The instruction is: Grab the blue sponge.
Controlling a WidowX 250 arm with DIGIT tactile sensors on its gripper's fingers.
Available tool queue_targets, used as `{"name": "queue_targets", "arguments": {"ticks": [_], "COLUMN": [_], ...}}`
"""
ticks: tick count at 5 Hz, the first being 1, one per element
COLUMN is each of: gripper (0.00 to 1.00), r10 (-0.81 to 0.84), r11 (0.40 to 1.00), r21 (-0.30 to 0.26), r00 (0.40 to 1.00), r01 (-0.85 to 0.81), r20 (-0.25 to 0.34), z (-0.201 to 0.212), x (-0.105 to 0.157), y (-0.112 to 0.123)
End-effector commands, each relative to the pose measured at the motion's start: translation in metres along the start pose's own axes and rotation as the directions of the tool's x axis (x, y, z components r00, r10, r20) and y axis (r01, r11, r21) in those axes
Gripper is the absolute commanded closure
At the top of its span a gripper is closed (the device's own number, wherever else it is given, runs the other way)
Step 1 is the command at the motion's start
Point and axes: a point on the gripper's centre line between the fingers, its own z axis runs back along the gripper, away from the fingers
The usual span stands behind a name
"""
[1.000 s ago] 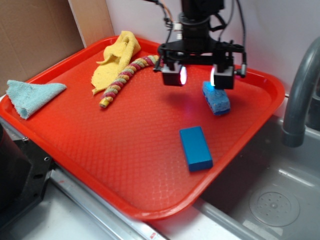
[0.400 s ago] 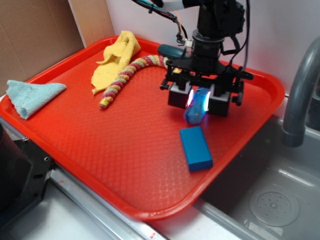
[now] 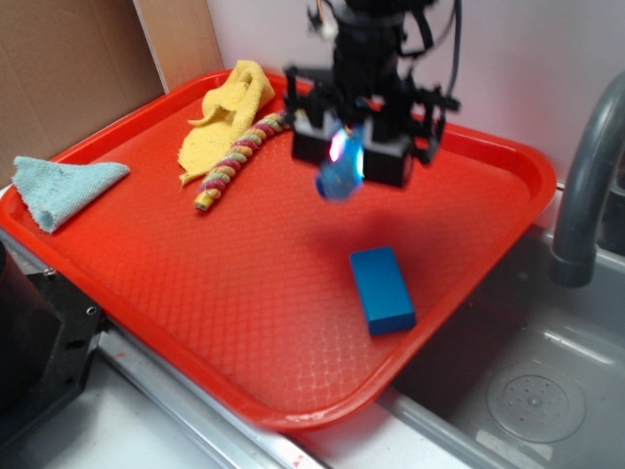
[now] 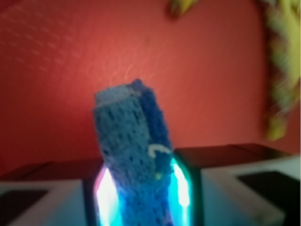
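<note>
The blue sponge hangs above the red tray, pinched between my gripper's two glowing pads. In the wrist view the sponge stands on end, its porous light-blue face to the left and its darker blue layer to the right, squeezed at its lower part in my gripper. The gripper is shut on it and held clear of the tray floor, over the tray's back middle.
A smooth solid-blue block lies on the tray toward its right front. A yellow cloth and a striped rope toy lie at the back left. A pale teal cloth drapes the left rim. A sink and grey faucet are at right.
The gripper closed on the sponge near the tray's right back, then lifted it off the tray and carried it up and to the left.
</note>
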Motion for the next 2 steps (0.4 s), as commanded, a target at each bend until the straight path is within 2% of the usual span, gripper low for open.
{"name": "queue_targets", "arguments": {"ticks": [1,2], "gripper": [1.0,1.0], "r10": [-0.031,0.024], "r11": [0.99,0.982], "r21": [-0.127,-0.187], "r00": [0.975,0.974], "r01": [0.061,0.019], "r20": [0.221,0.225], "z": [0.077,0.086], "x": [-0.02,-0.036], "y": [0.067,0.086]}}
